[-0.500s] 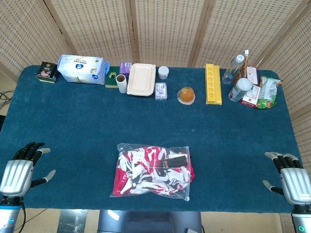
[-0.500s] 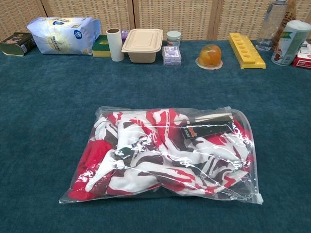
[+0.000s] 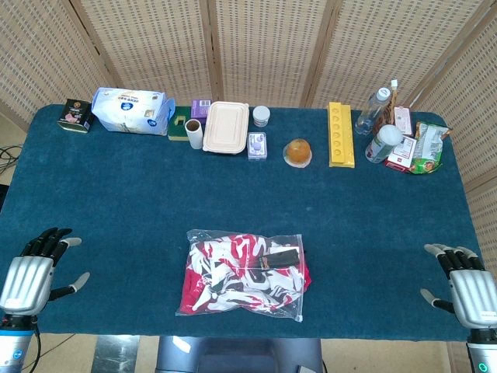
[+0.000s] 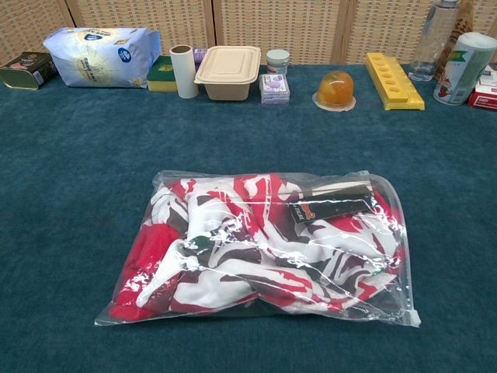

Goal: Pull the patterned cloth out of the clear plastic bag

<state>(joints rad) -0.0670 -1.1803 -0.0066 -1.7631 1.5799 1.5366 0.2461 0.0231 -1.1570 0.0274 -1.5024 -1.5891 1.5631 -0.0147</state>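
A clear plastic bag (image 3: 291, 240) (image 4: 395, 210) lies flat near the table's front edge. Inside it sits a folded red, white and dark patterned cloth (image 3: 241, 276) (image 4: 256, 241) with a black tag. My left hand (image 3: 31, 276) hovers at the front left corner, fingers spread, holding nothing. At the front right corner my right hand (image 3: 466, 287) hovers the same way, empty. Both hands are far from the bag. Neither hand shows in the chest view.
Along the back edge of the blue table (image 3: 116, 194) stand a dark tin (image 3: 75, 115), a tissue pack (image 3: 132, 110), a paper roll (image 3: 193, 134), a beige lunch box (image 3: 226, 127), an orange jelly cup (image 3: 297, 152), a yellow tray (image 3: 340, 134), bottles (image 3: 373, 110) and snack packets (image 3: 425, 148).
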